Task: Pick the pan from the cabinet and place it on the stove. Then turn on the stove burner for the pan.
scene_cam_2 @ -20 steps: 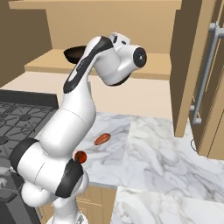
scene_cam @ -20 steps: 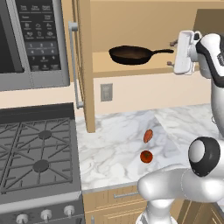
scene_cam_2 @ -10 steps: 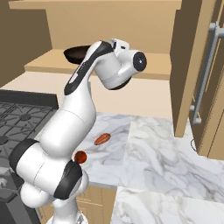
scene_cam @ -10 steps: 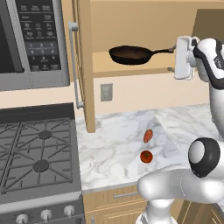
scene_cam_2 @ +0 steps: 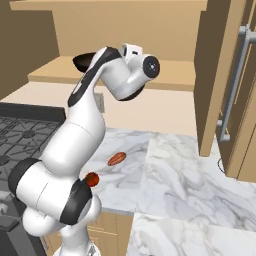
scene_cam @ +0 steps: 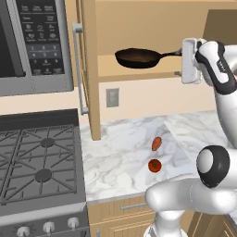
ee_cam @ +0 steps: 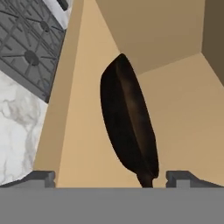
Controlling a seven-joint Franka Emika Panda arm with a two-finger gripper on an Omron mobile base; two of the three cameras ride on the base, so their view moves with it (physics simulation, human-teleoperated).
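The dark pan [scene_cam: 139,58] lies on the shelf of the open tan cabinet [scene_cam: 139,74], its thin black handle pointing right. My gripper [scene_cam: 180,63] hovers at the tip of that handle, level with the shelf. In the hand view the pan [ee_cam: 127,122] stretches away from me. Its handle end sits low between my open gripper [ee_cam: 111,177], nearer the right fingertip [ee_cam: 181,177], and nothing is grasped. From the right base view only the pan's rim [scene_cam_2: 82,61] peeks out behind my arm. The stove [scene_cam: 37,162] stands lower left with silver knobs [scene_cam: 46,227].
The cabinet's open door [scene_cam: 89,69] with a grey bar handle [scene_cam: 78,69] juts out left of the pan. A microwave [scene_cam: 32,41] hangs over the stove. Two small red-brown items [scene_cam: 157,143] [scene_cam: 154,165] lie on the marble counter [scene_cam: 120,152]. Another cabinet door [scene_cam_2: 235,90] stands right.
My hand has eased a little down and left, closing in on the pan's handle tip. The jaws stayed open; the pan has not moved.
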